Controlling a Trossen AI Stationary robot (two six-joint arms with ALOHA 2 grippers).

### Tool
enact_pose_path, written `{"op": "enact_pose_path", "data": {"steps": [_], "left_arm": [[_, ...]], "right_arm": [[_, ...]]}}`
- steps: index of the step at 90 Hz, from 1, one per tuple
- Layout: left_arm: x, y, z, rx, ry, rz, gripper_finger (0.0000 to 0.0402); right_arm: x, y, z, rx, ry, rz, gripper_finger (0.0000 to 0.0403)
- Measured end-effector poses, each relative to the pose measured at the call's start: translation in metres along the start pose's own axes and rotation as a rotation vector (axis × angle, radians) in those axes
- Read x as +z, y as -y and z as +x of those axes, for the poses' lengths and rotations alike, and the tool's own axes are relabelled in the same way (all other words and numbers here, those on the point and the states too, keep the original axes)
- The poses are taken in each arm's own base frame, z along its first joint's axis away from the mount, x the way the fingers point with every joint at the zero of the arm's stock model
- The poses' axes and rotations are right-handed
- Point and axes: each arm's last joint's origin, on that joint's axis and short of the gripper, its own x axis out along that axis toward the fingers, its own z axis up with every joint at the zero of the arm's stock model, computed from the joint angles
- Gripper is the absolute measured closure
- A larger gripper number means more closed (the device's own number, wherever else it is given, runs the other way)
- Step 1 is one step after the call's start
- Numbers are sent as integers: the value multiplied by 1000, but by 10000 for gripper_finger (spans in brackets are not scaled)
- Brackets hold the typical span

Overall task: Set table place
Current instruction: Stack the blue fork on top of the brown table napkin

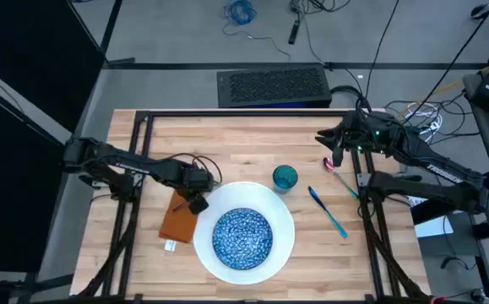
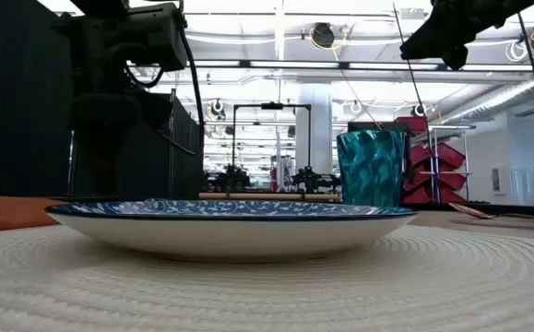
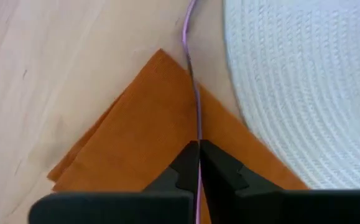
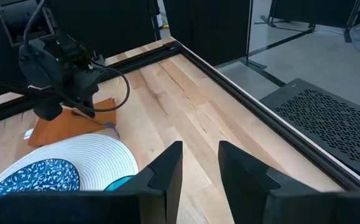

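Note:
An orange-brown napkin (image 1: 178, 219) lies flat on the table (image 1: 244, 135), left of a white round woven plate (image 1: 282, 245) that carries the blue speckled bowl (image 1: 242, 237). My left gripper (image 3: 199, 149) hovers over the napkin's (image 3: 148, 130) corner beside the plate, shut on a slim purple piece of cutlery (image 3: 192, 68). A teal cup (image 1: 285, 177) stands behind the plate. Slim teal-blue cutlery (image 1: 327, 211) lies on the wood to the plate's right. My right gripper (image 4: 198, 163) hangs open above the table's far right part, holding nothing. My left gripper pinches the slim purple piece (image 3: 198, 127) between its two fingertips. The fingers come from above, pointing down at the napkin, and the piece runs on lengthwise past them, over the napkin's corner. I cannot tell whether the piece touches the napkin.
Another slim piece with a pinkish end (image 1: 335, 169) lies on the wood under my right arm. A black perforated box (image 1: 273, 86) stands behind the table's far edge, with cables on the floor. Bare wood (image 1: 227, 139) spreads across the table's far half.

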Motion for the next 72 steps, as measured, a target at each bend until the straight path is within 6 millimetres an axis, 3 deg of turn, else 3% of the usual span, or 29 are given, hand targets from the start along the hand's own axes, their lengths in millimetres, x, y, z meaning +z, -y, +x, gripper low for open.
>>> {"op": "enact_pose_path", "data": {"steps": [72], "left_arm": [[11, 2, 0, -57, 91, 30, 394]], "right_arm": [[0, 0, 0, 1, -1, 0, 312]]}}
